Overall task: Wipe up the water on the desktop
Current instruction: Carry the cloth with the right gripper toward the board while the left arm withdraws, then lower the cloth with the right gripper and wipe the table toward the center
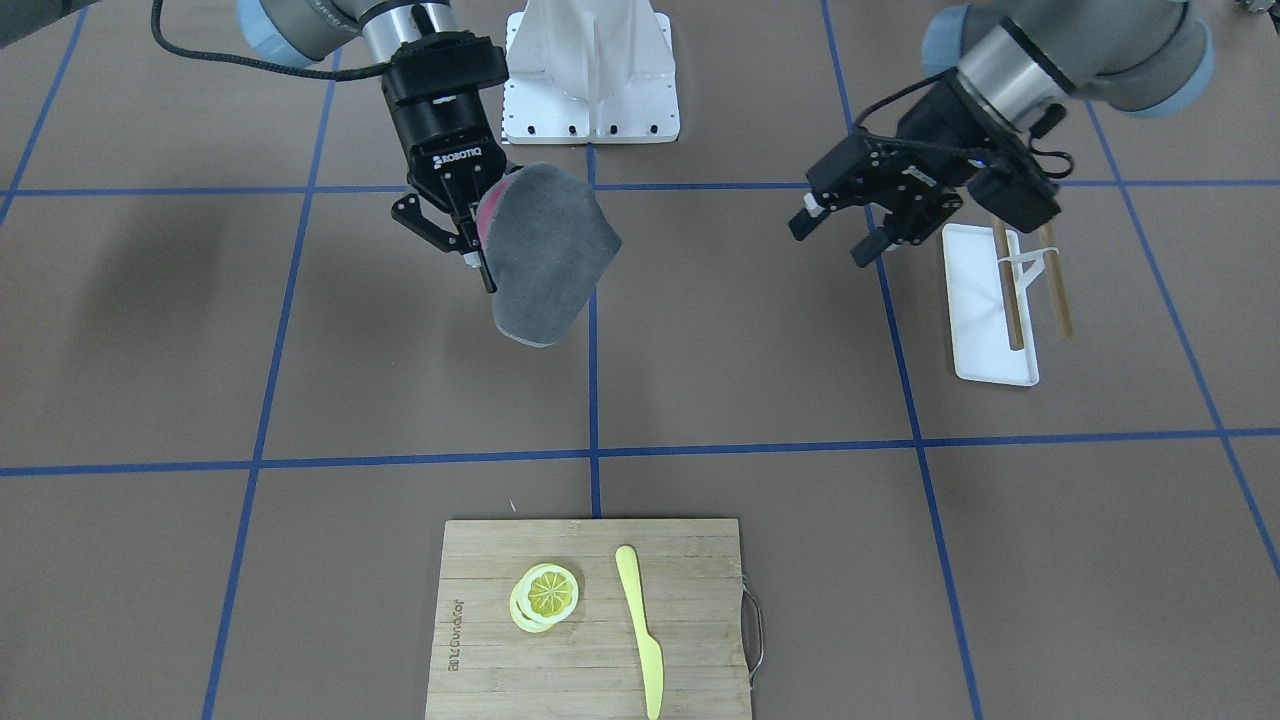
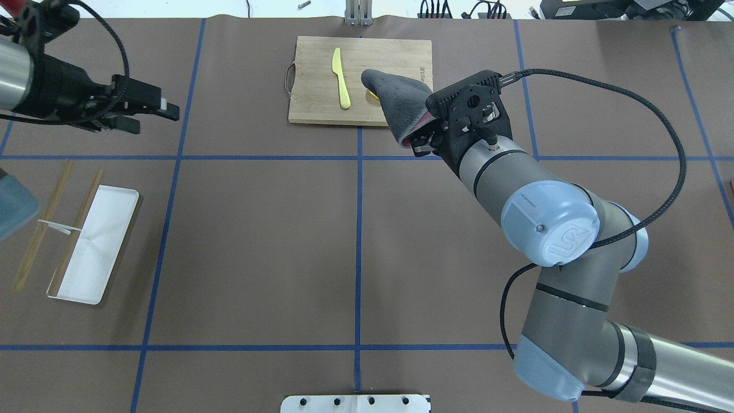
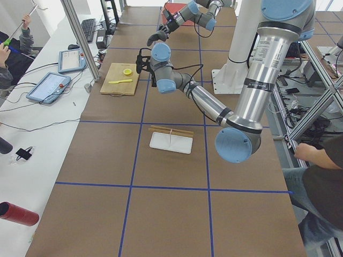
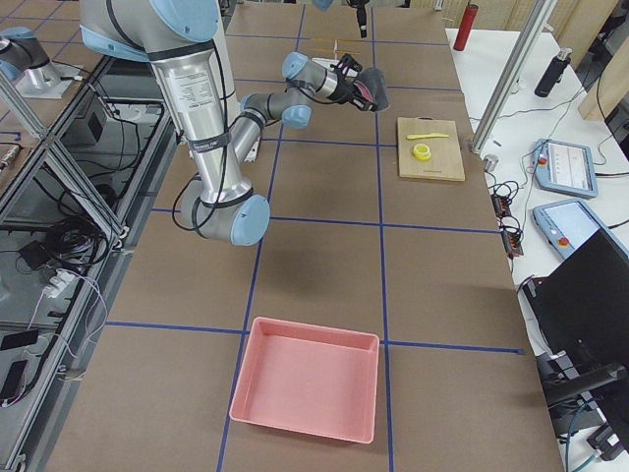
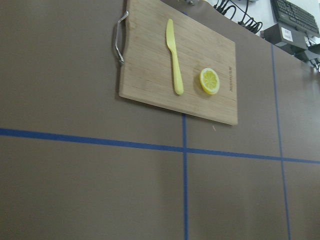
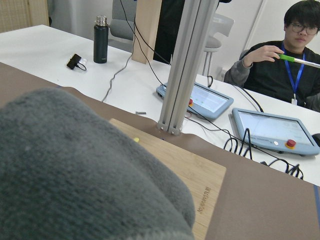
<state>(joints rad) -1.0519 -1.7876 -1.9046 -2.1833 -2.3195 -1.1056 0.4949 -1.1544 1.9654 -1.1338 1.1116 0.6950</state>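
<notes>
The desktop (image 1: 750, 350) is a matte brown surface with a blue tape grid; I see no water on it. My right gripper (image 1: 462, 240) is shut on a grey cloth (image 1: 548, 255) with a pink underside and holds it above the desktop, near the middle tape line. In the overhead view the cloth (image 2: 395, 94) hangs over the near edge of the cutting board. The cloth fills the lower left of the right wrist view (image 6: 75, 170). My left gripper (image 1: 835, 238) is open and empty, in the air beside the white tray.
A bamboo cutting board (image 1: 500, 650) carries a lemon slice (image 1: 547, 595) and a yellow knife (image 1: 640, 630). A white tray (image 1: 985, 340) with chopsticks (image 1: 1010, 290) lies under my left arm. A pink bin (image 4: 307, 379) stands on the right end. The robot's base (image 1: 590, 70) is at the back.
</notes>
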